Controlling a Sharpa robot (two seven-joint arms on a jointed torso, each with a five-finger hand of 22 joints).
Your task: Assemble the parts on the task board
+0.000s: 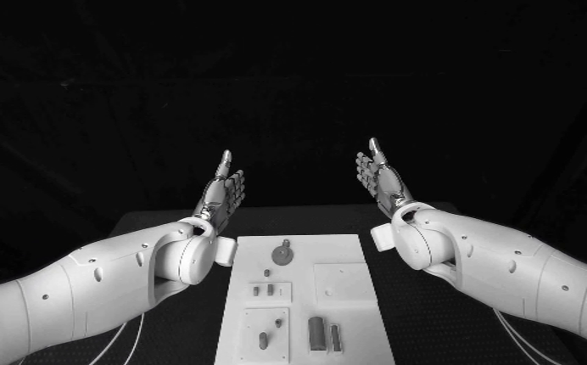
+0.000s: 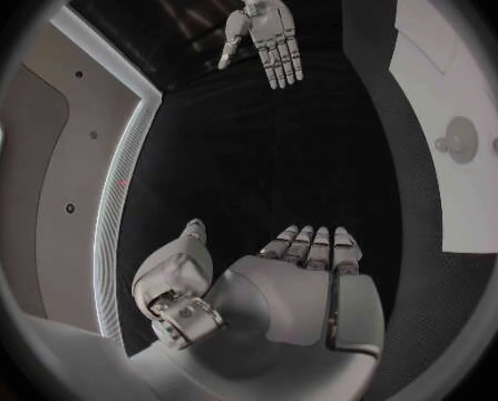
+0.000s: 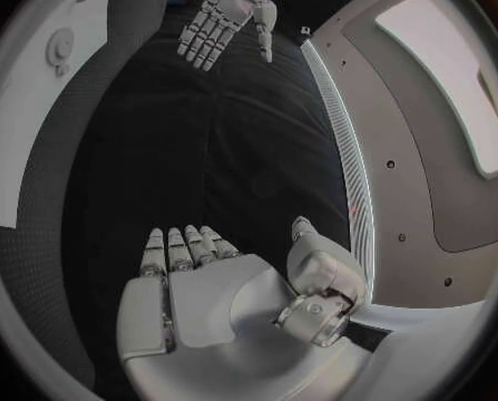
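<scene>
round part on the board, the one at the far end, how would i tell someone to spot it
Find the white task board lying between the two arms in the head view. At its far end, nearest the hands, lies the round part. It is a grey disc with a short stem pointing away; the other parts nearer the robot are small straight bars and pegs.

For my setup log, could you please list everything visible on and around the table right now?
table: one, black, under the board and both arms.
task board: one, white, middle of the table, between the arms.
round part: one, grey, far end of the board.
small parts: several, grey, left side of the board's middle and near end.
upright parts: two, grey, side by side at the near end.
left hand: one, silver, fingers extended, holding nothing.
right hand: one, silver, fingers extended, holding nothing.
</scene>
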